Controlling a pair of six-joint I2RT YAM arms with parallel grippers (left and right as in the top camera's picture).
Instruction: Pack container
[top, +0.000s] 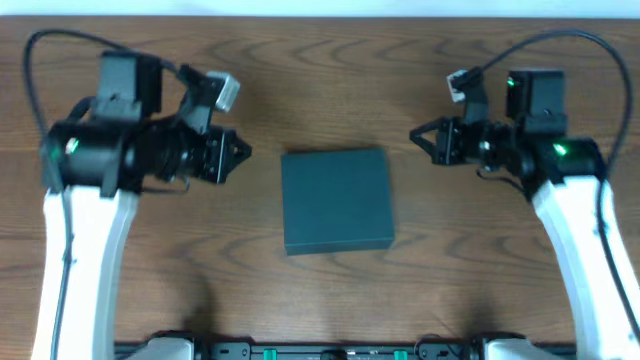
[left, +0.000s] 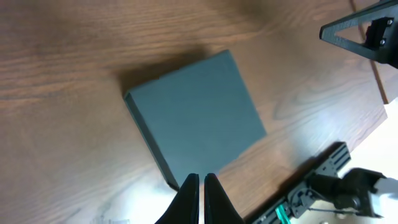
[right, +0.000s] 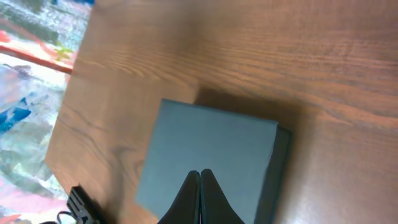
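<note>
Dark teal container (top: 335, 200) — lid down, on wooden table (top: 330, 70); left gripper (top: 243, 152) and right gripper (top: 414, 136) flank it, not touching — jaws of both pressed together, holding nothing

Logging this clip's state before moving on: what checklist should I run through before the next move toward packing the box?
1. Open lid on container: not ok, it lies closed on the table.
2. Free left claw: ok, shut, empty.
3. Free right claw: ok, shut, empty.
4. Claws clear of container: ok, one on each side, apart from it.
5. Items to pack in view: not ok, none visible.
</note>
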